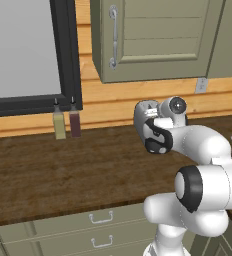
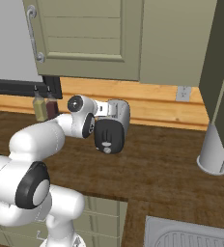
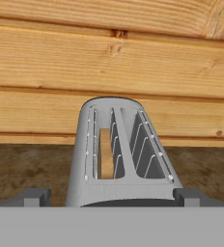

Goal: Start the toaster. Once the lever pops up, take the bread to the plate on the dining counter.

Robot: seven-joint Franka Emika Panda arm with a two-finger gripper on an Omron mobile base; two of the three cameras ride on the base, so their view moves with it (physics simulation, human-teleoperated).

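Standing on the dark wood counter (image 2: 167, 169) near the plank wall (image 3: 109, 62), the toaster (image 2: 113, 126) shows its black end panel and round knob in the right base view; in the left base view the toaster (image 1: 147, 114) is partly hidden behind the arm's wrist; the arm (image 2: 36, 140) reaches over it from the near side. In the hand view the toaster (image 3: 121, 188) lies straight ahead, its two slots running away from the camera; the bread (image 3: 105, 153) sits down in the left slot, its tan edge showing between the wires. The jaws (image 3: 112, 197) are spread wide, one dark tip at either side of the toaster's near end, gripping nothing. Two bottles (image 1: 67, 124) stand by the window frame, well to the left; a pale grey cylinder (image 2: 213, 152) stands to the right; a sink (image 2: 191, 236) lies at the near right corner.
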